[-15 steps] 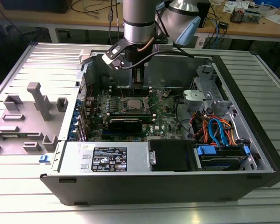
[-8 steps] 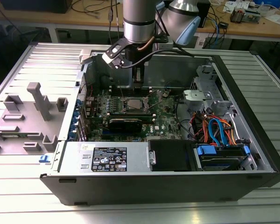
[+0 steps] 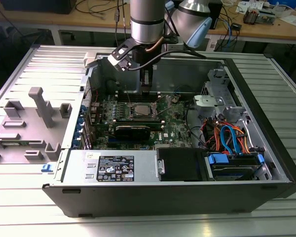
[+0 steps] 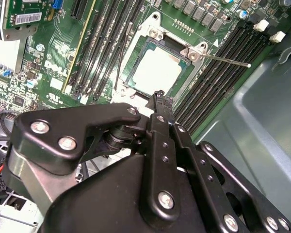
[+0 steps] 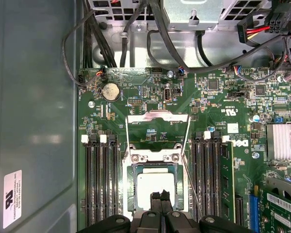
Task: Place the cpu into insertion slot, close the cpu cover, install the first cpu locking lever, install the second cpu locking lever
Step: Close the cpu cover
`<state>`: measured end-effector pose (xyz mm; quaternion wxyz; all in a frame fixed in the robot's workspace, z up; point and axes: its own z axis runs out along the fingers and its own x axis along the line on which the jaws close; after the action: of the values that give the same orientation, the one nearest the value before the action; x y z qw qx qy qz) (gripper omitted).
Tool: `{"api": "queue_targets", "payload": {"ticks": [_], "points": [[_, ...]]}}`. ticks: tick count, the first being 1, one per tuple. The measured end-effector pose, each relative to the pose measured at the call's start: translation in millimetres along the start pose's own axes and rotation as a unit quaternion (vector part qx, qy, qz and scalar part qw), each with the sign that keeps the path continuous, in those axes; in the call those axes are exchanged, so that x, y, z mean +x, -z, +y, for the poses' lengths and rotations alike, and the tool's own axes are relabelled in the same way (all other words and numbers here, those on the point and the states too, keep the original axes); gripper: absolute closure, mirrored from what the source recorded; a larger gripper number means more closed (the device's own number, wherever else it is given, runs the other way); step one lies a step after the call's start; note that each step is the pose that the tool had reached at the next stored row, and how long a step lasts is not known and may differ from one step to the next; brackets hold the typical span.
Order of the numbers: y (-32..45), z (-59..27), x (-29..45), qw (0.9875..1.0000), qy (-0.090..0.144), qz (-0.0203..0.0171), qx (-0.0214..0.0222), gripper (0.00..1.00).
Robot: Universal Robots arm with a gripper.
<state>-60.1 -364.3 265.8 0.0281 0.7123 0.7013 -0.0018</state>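
Open computer case (image 3: 187, 195) on tabletop (image 3: 138, 228), motherboard (image 5: 218, 97) centre: cpu cover (image 5: 157, 115) open, clear of insertion slot (image 5: 155, 168), cpu (image 5: 155, 187) lying flat inside, light, stiff, probably fragile underneath, best gripped by its edges; pincer (image 5: 160, 196) tips pressed together, empty, just above it.

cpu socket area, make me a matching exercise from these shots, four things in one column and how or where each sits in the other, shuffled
Things
1. small silver-grey square cpu
2. thin square silver metal cpu cover
3. thin straight metal locking lever
4. black gripper

States
A. swung open, off the socket
B. sticking out over the long black memory slots
C. lying in the silver-framed insertion slot
D. fingertips shut, at the cpu's edge

Pairs: 1-C, 2-A, 3-B, 4-D
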Motion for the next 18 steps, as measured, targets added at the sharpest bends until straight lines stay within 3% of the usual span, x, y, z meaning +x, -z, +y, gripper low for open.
{"api": "queue_targets", "payload": {"ticks": [10, 16, 18], "points": [[-0.1, 2.3, 0.1, 1.0000, 0.000, 0.0000, 0.0002, 0.89], [-0.6, 17.6, 0.3, 1.0000, 0.000, -0.0001, 0.0037, 0.89], [-0.7, 19.2, 0.3, 1.0000, 0.000, -0.0001, 0.0039, 0.89]]}}
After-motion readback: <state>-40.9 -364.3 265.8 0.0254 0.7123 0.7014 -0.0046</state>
